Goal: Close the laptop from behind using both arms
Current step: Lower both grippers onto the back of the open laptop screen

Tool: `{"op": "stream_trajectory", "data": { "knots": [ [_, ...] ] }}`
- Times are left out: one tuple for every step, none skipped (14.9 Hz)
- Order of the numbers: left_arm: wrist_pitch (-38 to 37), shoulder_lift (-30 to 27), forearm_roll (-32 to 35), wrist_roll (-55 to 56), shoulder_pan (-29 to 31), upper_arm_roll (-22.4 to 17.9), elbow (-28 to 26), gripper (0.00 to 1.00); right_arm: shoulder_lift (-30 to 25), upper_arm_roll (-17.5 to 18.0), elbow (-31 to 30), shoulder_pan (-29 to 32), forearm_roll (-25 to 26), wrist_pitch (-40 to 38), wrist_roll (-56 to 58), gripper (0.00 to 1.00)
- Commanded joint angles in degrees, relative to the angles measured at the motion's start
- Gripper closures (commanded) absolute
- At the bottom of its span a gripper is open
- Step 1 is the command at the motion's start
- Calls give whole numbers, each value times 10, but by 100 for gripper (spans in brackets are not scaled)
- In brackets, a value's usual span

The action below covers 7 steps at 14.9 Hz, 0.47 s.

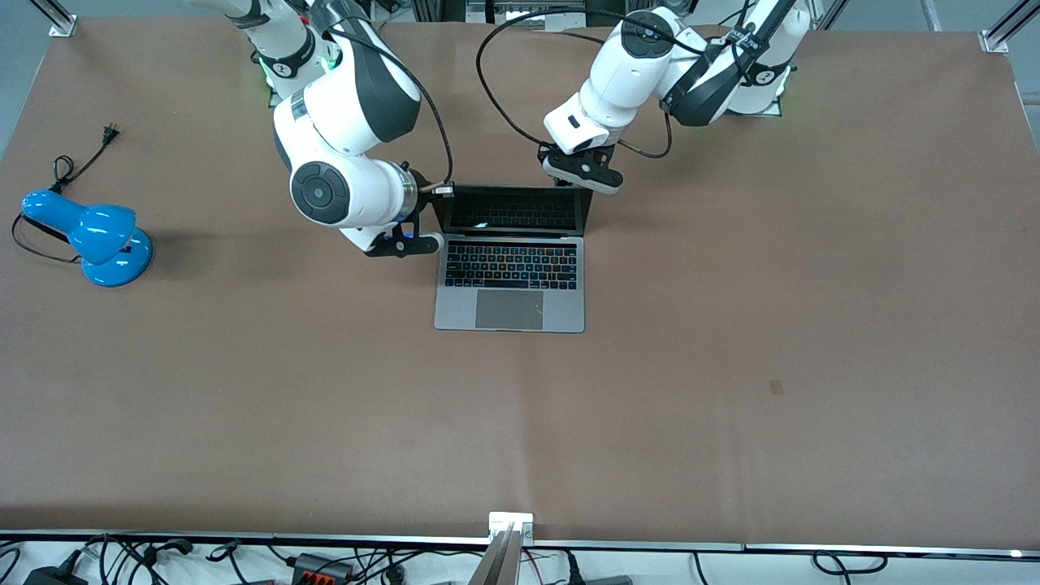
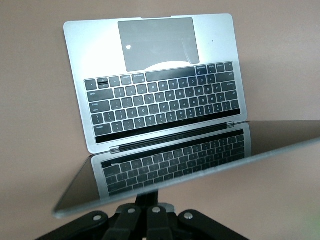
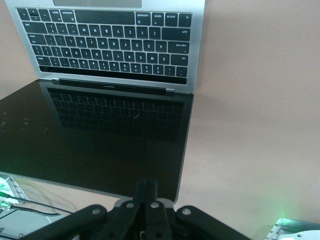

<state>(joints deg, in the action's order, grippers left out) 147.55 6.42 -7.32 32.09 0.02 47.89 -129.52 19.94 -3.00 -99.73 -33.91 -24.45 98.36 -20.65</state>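
Note:
The silver-grey laptop (image 1: 512, 276) lies open in the middle of the brown table, its dark screen facing the front camera. My left gripper (image 1: 595, 184) is at the lid's top edge, between the middle and the corner toward the left arm's end. In the left wrist view its shut fingers (image 2: 148, 197) meet the lid's edge above the laptop (image 2: 160, 100). My right gripper (image 1: 422, 242) is beside the lid's corner toward the right arm's end. In the right wrist view its shut fingers (image 3: 147, 185) touch the top edge of the laptop (image 3: 110, 45) near a corner.
A blue desk lamp (image 1: 89, 236) with a black cord and plug (image 1: 110, 132) lies toward the right arm's end of the table. Cables and power strips run along the table's front edge (image 1: 512, 536).

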Motion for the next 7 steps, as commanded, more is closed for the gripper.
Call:
{"op": "stream_trajectory", "data": {
  "knots": [
    [-2, -4, 12, -3, 6, 5, 6, 99, 7, 2, 23, 1, -10, -52, -7, 100],
    [-2, -3, 12, -3, 5, 4, 6, 99, 7, 2, 24, 0, -10, -59, -7, 100],
    [-3, -2, 12, -3, 5, 5, 6, 99, 7, 2, 24, -1, -10, -56, -8, 100],
    [-3, -2, 12, -3, 5, 5, 6, 99, 9, 2, 24, -1, -10, -51, -7, 100],
    [-3, -2, 12, -3, 5, 5, 6, 99, 11, 2, 25, 0, -10, -45, -7, 100],
    [-3, -3, 12, -3, 5, 4, 6, 99, 12, 2, 25, -3, -10, -41, -8, 100],
    [-3, -4, 12, -3, 5, 5, 6, 99, 12, 2, 25, -6, -10, -41, -8, 100]
  ]
}}
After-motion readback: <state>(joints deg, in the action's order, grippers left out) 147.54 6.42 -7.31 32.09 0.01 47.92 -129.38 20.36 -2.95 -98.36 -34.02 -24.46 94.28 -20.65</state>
